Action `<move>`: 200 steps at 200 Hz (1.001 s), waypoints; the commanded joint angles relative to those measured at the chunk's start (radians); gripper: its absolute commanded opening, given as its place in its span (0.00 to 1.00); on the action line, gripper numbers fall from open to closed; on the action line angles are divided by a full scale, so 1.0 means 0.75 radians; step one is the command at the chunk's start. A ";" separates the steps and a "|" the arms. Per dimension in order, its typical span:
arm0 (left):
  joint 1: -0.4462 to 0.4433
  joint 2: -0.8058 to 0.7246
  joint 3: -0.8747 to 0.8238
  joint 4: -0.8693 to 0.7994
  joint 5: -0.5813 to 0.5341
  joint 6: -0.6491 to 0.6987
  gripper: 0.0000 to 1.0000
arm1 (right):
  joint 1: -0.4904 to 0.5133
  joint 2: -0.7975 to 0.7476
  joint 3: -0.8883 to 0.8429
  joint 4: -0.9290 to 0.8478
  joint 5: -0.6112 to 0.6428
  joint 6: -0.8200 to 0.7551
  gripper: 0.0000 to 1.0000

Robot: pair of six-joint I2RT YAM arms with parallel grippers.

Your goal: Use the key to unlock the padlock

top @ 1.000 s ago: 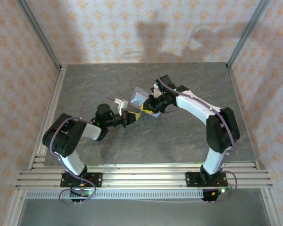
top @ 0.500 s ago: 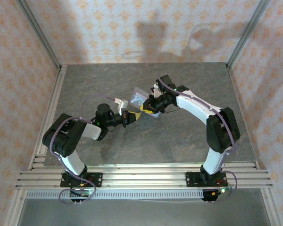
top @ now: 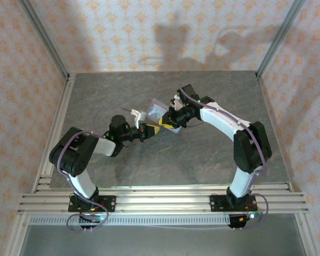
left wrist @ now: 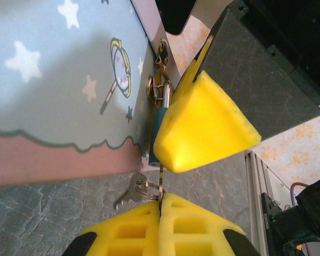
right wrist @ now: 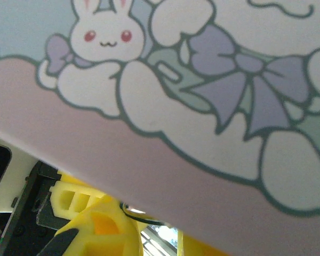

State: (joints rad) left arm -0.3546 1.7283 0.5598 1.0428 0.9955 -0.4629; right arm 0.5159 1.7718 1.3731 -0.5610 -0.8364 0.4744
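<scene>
Right beside the tin (left wrist: 58,80), the left end effector (left wrist: 161,213) pinched the key (left wrist: 161,184), its tip just under the hanging padlock (left wrist: 157,125). I couldn't tell the right end effector's grip. The next move looked like seating it, then twisting.

From above, the top camera takes in the whole table (top: 202,154); both wrist cameras look closely at the tin (left wrist: 53,80).
</scene>
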 commanded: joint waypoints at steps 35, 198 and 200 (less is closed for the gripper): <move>-0.060 0.057 0.080 0.033 -0.082 -0.006 0.00 | 0.024 0.016 0.023 0.003 -0.056 -0.035 0.00; -0.552 -0.117 -0.003 -0.261 -1.040 0.594 0.00 | 0.034 -0.025 -0.088 0.188 -0.140 0.273 0.00; -0.559 -0.118 -0.004 -0.264 -1.053 0.603 0.00 | 0.034 -0.025 -0.088 0.186 -0.141 0.274 0.00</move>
State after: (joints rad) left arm -0.6720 1.6623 0.5472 0.8410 0.2779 -0.1402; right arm 0.5030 1.7790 1.2953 -0.5327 -0.7834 0.6315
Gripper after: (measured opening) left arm 0.048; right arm 0.164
